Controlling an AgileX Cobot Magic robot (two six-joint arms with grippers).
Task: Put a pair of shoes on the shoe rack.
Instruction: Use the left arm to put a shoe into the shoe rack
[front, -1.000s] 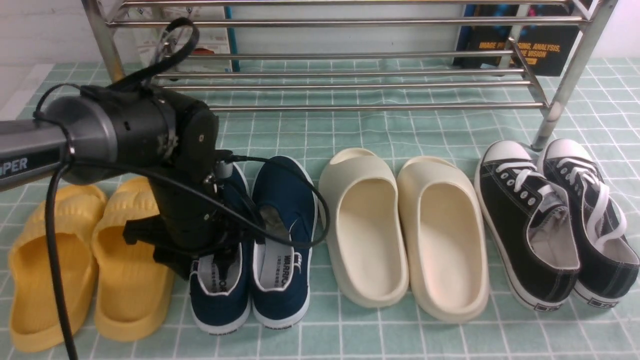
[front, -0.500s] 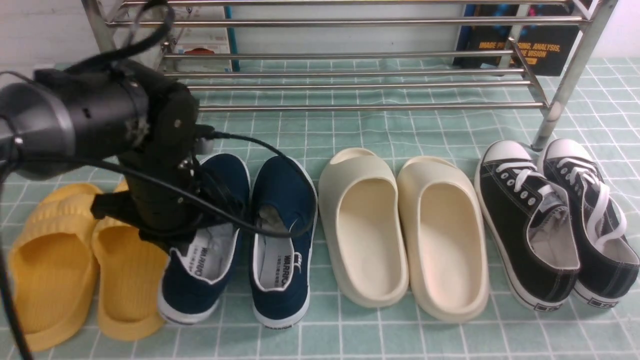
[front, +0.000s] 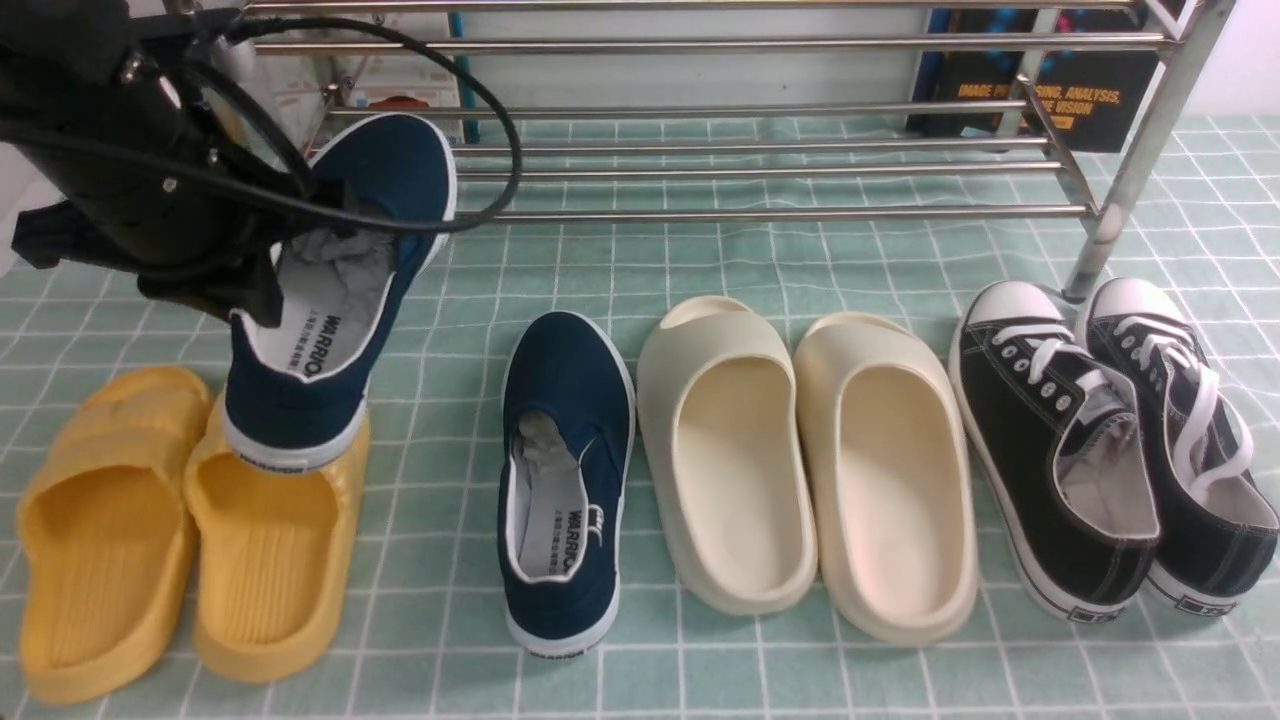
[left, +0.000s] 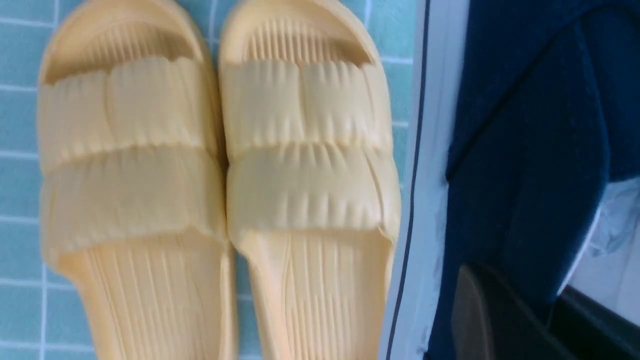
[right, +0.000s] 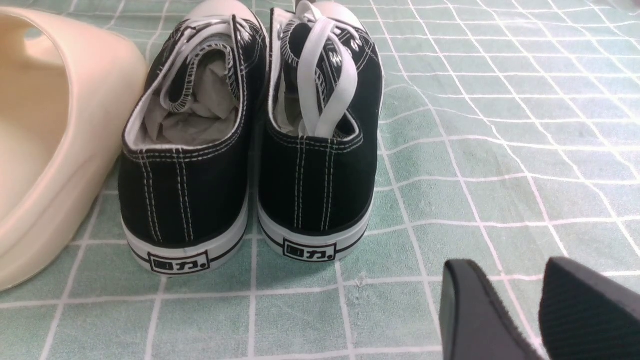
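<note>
My left gripper (front: 262, 288) is shut on the side wall of one navy slip-on (front: 345, 250) and holds it in the air, toe tilted up toward the silver shoe rack (front: 760, 212), heel above the yellow slides. In the left wrist view the gripper (left: 525, 310) clamps the shoe's navy wall (left: 520, 150), one finger (left: 475, 310) outside and the other inside. The second navy slip-on (front: 565, 450) lies on the checked cloth, toe toward the rack. My right gripper (right: 522, 300) shows only in its wrist view, slightly open and empty, low over the cloth.
Yellow slides (front: 180, 520) lie at the front left, below the lifted shoe, and show in the left wrist view (left: 215, 165). Cream slides (front: 810, 450) lie in the middle. Black lace-up sneakers (front: 1110, 440) lie at the right, by the rack's leg (front: 1100, 240). Books (front: 1090, 90) stand behind the rack.
My left gripper has lifted the left navy slip-on off the cloth and carried it up and to the left, toe tilting toward the rack. The other shoe has not moved.
</note>
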